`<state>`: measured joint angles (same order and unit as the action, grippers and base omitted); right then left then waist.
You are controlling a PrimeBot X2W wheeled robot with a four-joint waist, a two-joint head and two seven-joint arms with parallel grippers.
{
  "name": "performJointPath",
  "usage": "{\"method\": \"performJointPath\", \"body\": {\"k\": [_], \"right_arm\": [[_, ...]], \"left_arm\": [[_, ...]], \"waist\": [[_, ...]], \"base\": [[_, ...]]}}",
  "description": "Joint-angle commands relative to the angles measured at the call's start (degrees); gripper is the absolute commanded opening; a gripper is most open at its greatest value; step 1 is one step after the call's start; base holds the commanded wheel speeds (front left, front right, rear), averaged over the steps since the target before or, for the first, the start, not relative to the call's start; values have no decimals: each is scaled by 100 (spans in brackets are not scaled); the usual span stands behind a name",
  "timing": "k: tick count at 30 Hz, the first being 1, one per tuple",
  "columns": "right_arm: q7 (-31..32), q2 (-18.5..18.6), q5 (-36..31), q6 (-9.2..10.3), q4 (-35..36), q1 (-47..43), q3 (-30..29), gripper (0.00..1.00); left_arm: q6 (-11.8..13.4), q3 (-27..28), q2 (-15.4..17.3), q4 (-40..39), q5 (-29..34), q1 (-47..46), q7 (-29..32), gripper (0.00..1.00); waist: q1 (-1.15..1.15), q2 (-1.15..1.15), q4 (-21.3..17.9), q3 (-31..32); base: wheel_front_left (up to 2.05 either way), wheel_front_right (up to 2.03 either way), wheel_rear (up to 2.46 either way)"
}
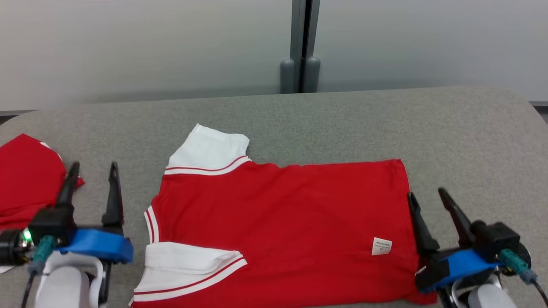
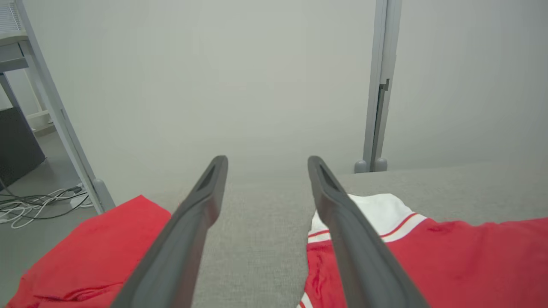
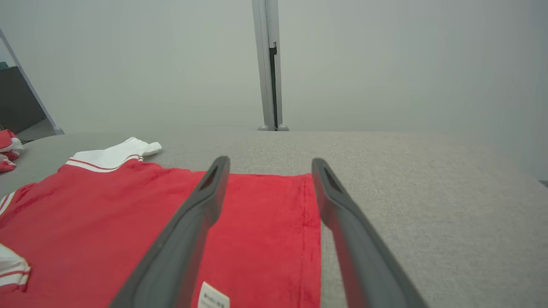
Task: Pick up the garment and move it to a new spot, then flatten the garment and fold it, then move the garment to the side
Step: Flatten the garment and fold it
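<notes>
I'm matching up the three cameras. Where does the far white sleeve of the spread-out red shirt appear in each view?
Head view: far white sleeve left of centre, at the upper left corner of the red shirt.
Left wrist view: sleeve lower right of centre.
Right wrist view: sleeve at the left, about mid-height.
Shared landmark: grey upright post at the back.

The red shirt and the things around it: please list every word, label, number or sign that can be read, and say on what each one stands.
White label on the red shirt, near its hem: a few lines of dark print, too small and blurred to read.
Nothing else: no readable word, number or sign on the rest of the shirt, the grey table or the wall.
</notes>
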<state>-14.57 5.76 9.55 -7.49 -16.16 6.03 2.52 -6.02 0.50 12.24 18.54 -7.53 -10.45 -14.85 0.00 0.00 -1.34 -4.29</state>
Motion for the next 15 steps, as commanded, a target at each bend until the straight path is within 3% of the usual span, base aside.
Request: {"method": "performJointPath", "body": {"k": [1,9,15], "right_arm": [[17,80,-21,-2,-3,277,25,100],[584,509,84,-2,-338,1852,361,100],[961,754,228,-2,-630,2648,721,100]], "left_arm": [[-34,-75,96,67,33,-325,54,100],[-154,-538,603,608,-359,-2368,674,100],[-143,-1430,1043,1238,-982,-3550,1419,100]], "waist": [[0,0,-37,-105],[0,0,-441,-962],[0,0,-656,-1544]], "base": [[0,0,0],[0,0,0],[0,0,0]]}}
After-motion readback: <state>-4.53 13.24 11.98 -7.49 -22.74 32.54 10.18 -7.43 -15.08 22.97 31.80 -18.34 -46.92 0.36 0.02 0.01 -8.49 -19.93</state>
